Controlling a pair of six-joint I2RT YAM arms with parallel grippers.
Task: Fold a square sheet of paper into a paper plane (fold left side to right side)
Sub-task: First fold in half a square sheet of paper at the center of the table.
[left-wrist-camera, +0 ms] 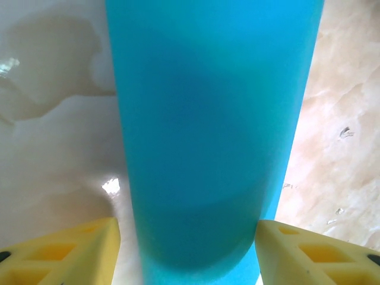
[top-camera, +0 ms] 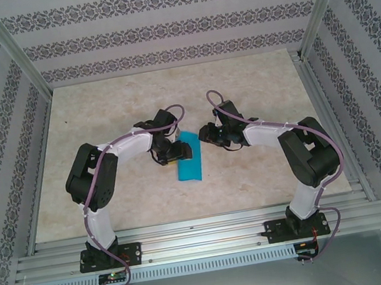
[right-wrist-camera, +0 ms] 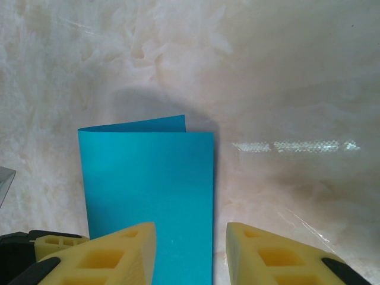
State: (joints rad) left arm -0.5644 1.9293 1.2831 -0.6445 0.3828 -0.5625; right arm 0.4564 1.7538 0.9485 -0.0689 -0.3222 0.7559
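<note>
Folded thin cyan-blue square sheet of paper flat on beige marbled worktop. Open left gripper straddles it; right gripper open over its edge.

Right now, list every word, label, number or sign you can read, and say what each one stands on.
No text can be read anywhere.
No print on the square sheet of paper: plain blue.
No marks on the yellow fingers of the right hand.
No letters on the walls: only a repeating ornament.
Any label on the arm base plates is too small to tell.
</note>
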